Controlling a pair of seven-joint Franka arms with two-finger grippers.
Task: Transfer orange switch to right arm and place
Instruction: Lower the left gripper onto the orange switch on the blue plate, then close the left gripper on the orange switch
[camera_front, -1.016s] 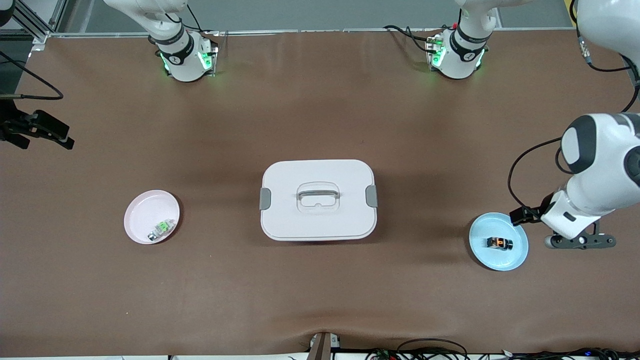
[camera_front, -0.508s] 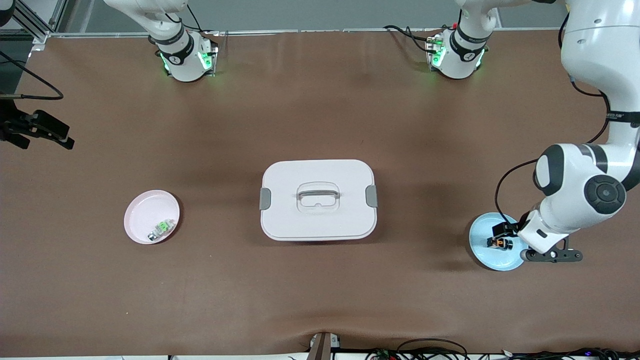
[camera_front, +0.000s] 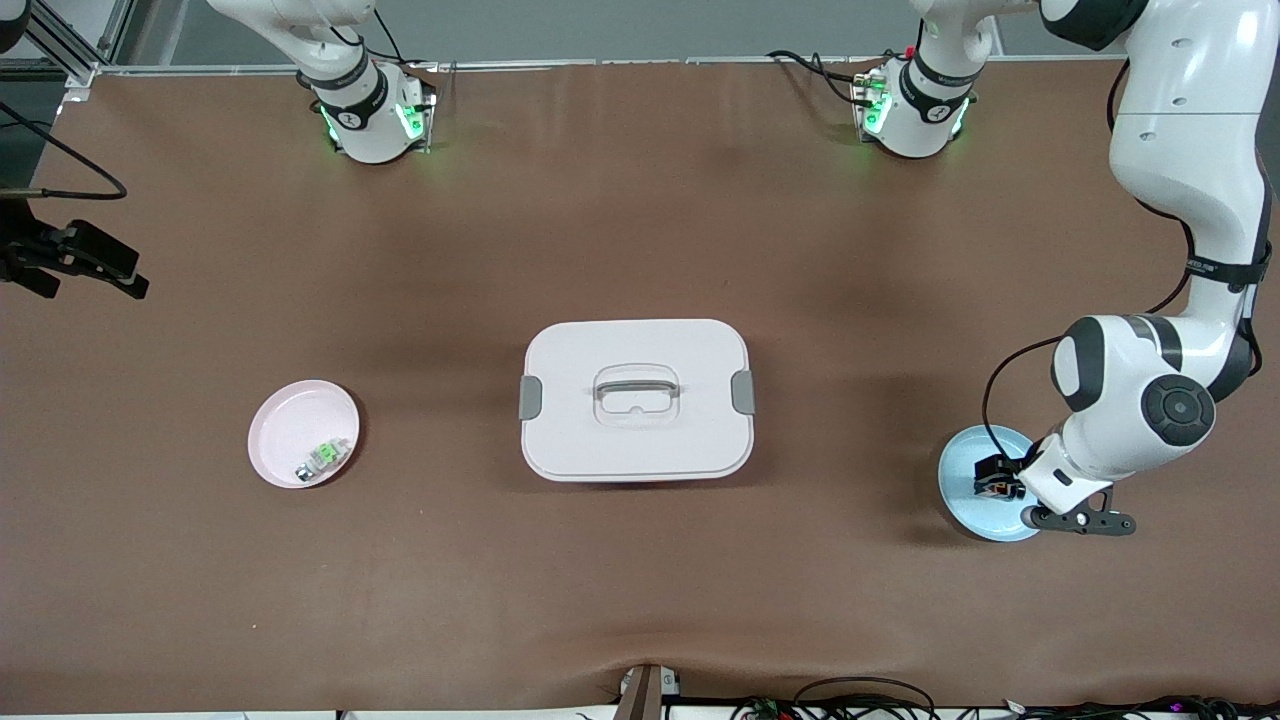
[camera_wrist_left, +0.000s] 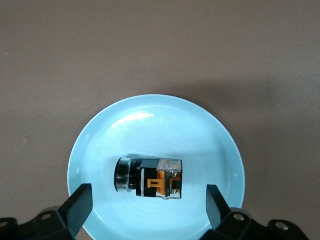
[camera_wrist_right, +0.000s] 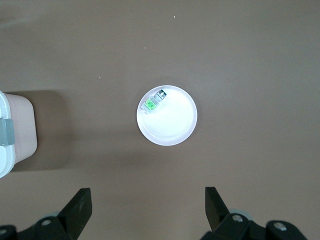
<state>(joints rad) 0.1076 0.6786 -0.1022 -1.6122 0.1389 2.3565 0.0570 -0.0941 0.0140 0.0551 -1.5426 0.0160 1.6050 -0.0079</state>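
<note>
Both tools spread: left tool over one orange switch; right tool waits.

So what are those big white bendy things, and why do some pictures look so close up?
They are two robot arms, each ending in a pincer. One picture looks down from high across the table; the other two come from cameras on the arms' wrists.

The left pincer hangs open over a blue plate, where the orange switch lies. Nothing is held yet.

The right pincer, also open, waits high above a pink plate with a green switch on it.

A white lidded box sits on the table between the two plates.
</note>
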